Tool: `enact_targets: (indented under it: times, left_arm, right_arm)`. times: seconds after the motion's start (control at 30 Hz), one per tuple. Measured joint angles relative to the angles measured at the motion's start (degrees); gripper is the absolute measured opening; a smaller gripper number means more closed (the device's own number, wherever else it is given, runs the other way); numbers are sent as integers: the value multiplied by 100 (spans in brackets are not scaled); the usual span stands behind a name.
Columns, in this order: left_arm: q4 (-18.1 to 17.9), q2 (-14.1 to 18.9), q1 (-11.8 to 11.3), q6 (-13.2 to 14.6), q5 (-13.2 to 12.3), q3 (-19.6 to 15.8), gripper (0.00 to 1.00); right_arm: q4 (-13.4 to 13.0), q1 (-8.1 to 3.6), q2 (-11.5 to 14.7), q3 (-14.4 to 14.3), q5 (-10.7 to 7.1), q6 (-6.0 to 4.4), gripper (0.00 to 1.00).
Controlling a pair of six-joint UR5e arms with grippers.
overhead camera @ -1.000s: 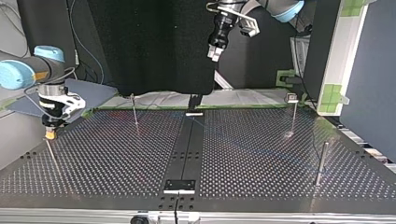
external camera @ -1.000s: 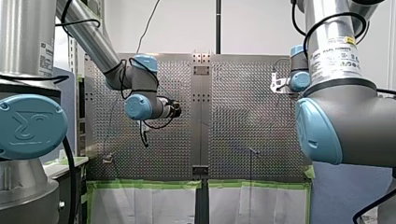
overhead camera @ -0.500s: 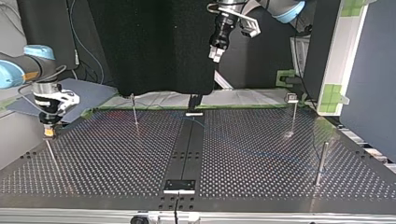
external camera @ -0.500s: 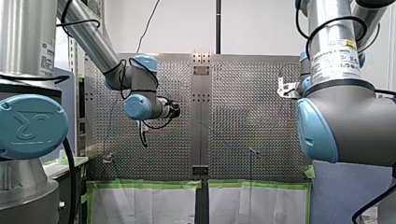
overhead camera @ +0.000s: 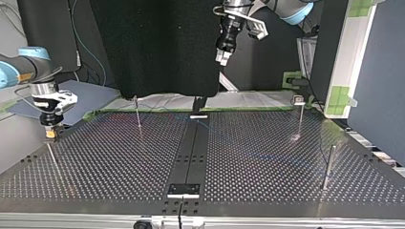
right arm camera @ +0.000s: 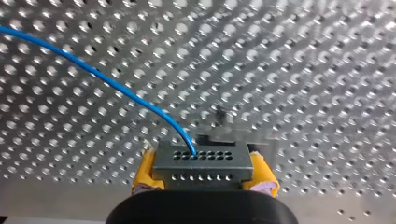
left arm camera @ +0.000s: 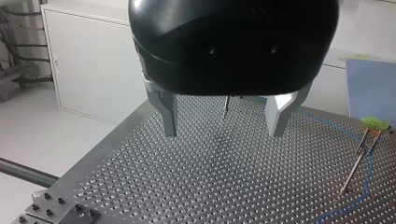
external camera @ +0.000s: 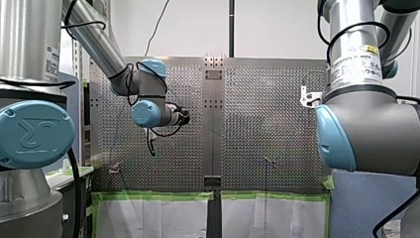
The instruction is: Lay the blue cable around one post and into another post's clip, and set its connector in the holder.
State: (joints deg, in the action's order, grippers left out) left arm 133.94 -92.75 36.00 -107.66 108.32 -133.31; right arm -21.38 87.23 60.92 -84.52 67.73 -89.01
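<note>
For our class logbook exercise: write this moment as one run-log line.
left gripper: open, empty | right gripper: shut on grey metal connector block | blue cable: leaves connector, over perforated metal table

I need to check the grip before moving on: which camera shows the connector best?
The right wrist view: the connector sits between my right gripper's yellow pads, the blue cable entering its face. In the top view it is too small to make out; the front and left wrist views do not show it.
</note>
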Motion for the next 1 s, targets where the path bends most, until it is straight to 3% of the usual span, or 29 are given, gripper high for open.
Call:
enact_targets:
  times: [0.3, 0.77, 1.0]
  left_arm:
    - [7, 1, -40, 0, 0, -1, 93]
    - [28, 0, -76, 0, -9, -1, 93]
    - [36, 0, -88, 0, -39, -1, 93]
  right_arm:
    - [-26, -47, -47, 19, -417, -17, 0]
    - [112, -135, -26, 152, -461, -3, 0]
    - [106, -173, -19, 205, -482, -43, 0]
